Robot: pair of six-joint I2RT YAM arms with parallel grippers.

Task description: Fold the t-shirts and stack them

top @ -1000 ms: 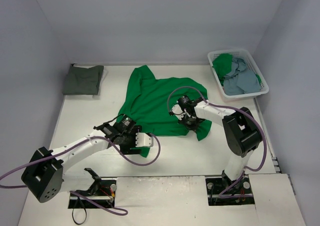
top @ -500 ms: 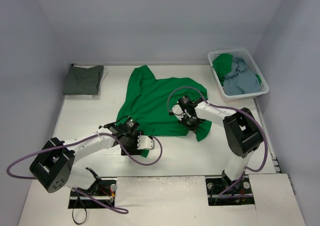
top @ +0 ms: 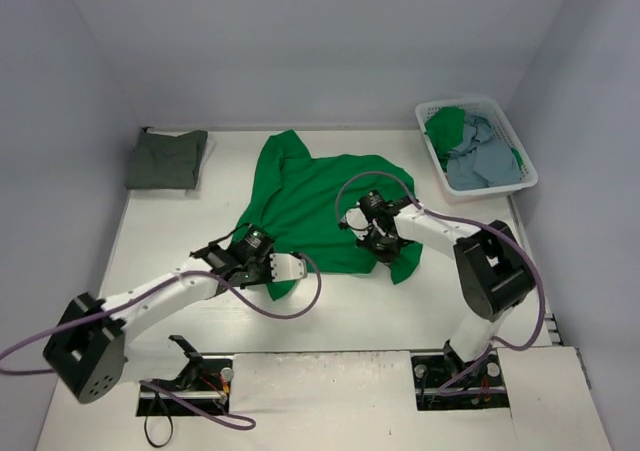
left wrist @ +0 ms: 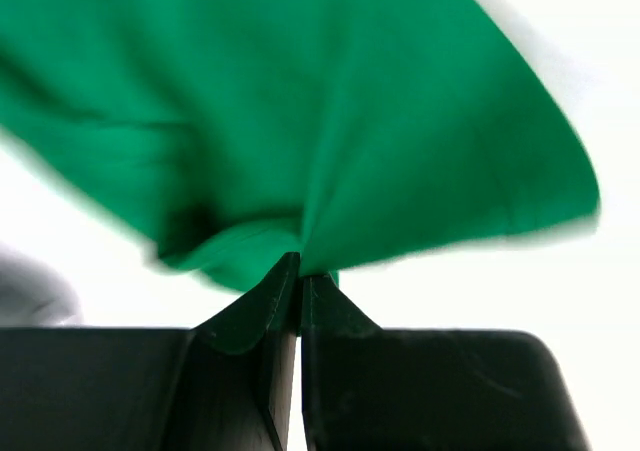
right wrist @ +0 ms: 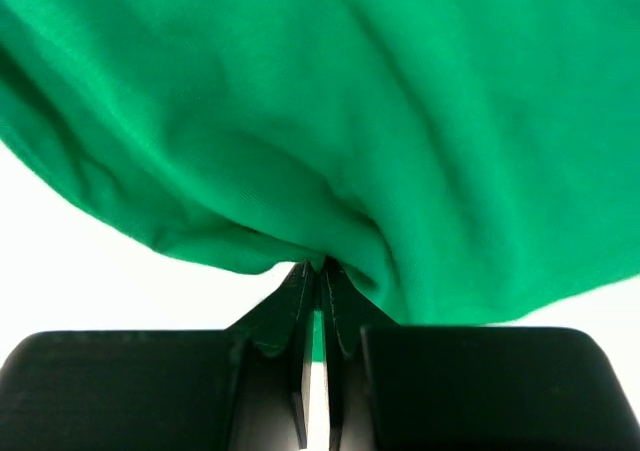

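A bright green t-shirt lies spread on the white table. My left gripper is shut on its near-left hem; the wrist view shows green cloth pinched between the black fingertips. My right gripper is shut on the shirt's near-right edge, with cloth bunched at the closed tips. A folded dark grey-olive t-shirt rests at the back left. More shirts, green and light blue, fill the basket.
The white plastic basket stands at the back right by the wall. Purple cables loop from both arms over the table. Grey walls close in the table on three sides.
My left gripper has closed on the green shirt's near-left hem and moved slightly toward the back of the table. The right gripper has kept its hold, shifting a little.
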